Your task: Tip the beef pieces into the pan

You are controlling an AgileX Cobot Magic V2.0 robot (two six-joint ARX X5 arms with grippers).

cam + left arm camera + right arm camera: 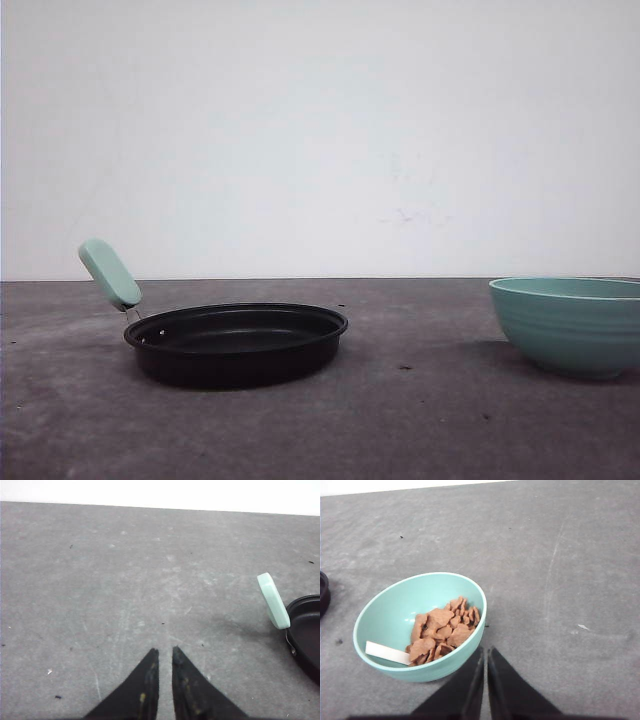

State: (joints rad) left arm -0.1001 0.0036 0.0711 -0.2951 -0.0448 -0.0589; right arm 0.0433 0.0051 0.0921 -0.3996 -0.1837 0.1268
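The black pan (pixel 240 362) sits left of centre on the grey table, its mint-green handle (pixel 110 273) slanting up to the left. Reddish-brown beef pieces (pixel 442 630) lie heaped in a teal bowl (pixel 395 610), which stands at the right edge (pixel 570 325) in the front view. My right gripper (pixel 485 649) is shut and empty, its tips just beside the bowl's rim. My left gripper (pixel 165 650) hangs shut over bare table with nothing between its fingers. The pan's handle (pixel 273 600) and rim (pixel 307 630) lie off to its side.
A white flat strip (pixel 387 653) rests inside the bowl beside the beef. A sliver of the pan (pixel 323 592) shows left of the bowl in the right wrist view. Bare grey tabletop (pixel 420 400) stretches between pan and bowl. A white wall stands behind.
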